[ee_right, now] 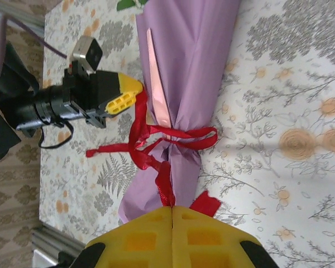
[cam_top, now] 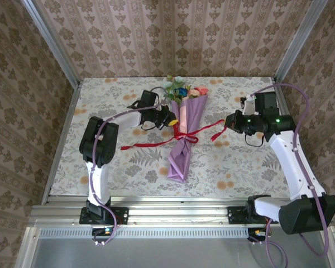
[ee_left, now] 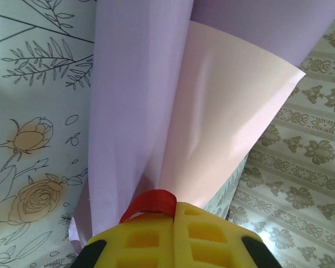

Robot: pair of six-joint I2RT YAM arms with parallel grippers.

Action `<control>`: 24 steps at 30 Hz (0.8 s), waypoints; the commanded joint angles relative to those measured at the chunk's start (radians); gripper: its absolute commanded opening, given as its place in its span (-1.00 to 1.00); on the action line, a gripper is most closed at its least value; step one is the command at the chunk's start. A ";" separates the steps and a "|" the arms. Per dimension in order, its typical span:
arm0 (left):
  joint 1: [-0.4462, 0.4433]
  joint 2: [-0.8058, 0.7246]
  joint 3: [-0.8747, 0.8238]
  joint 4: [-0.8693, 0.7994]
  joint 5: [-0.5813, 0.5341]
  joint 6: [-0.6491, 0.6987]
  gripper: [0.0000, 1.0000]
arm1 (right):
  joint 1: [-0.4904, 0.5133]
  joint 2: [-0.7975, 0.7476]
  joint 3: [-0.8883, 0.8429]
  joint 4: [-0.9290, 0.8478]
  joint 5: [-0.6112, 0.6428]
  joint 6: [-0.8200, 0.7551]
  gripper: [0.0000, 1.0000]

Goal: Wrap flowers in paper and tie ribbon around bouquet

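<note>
The bouquet point(cam_top: 185, 125) lies on the table point(cam_top: 100, 167) with its flowers point(cam_top: 181, 89) at the far end. The ribbon point(ee_right: 176, 134) circles the bouquet's narrow waist. The left gripper point(ee_left: 173, 215) is against the bouquet's left side, just above that waist, jaws closed on a ribbon loop. The right gripper point(ee_right: 172, 215) is off to the bouquet's right, apart from it, jaws clamped on a ribbon tail.
</note>
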 commanded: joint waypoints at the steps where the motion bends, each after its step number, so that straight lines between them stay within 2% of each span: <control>1: 0.001 -0.028 0.010 -0.034 -0.019 0.007 -1.00 | -0.010 -0.065 0.023 -0.002 0.054 0.033 -1.00; 6: 0.001 -0.019 0.014 -0.040 -0.028 0.009 -1.00 | -0.010 -0.121 0.034 0.059 0.043 0.060 -1.00; 12: 0.003 -0.016 0.019 -0.051 -0.037 0.011 -1.00 | -0.011 -0.188 0.024 0.070 0.099 0.055 -1.00; 16: 0.008 -0.021 0.012 -0.062 -0.049 0.016 -1.00 | -0.015 -0.253 -0.005 0.091 0.135 0.067 -1.00; 24: 0.015 -0.027 0.011 -0.079 -0.065 0.021 -1.00 | -0.016 -0.347 -0.095 0.076 0.129 0.100 -1.00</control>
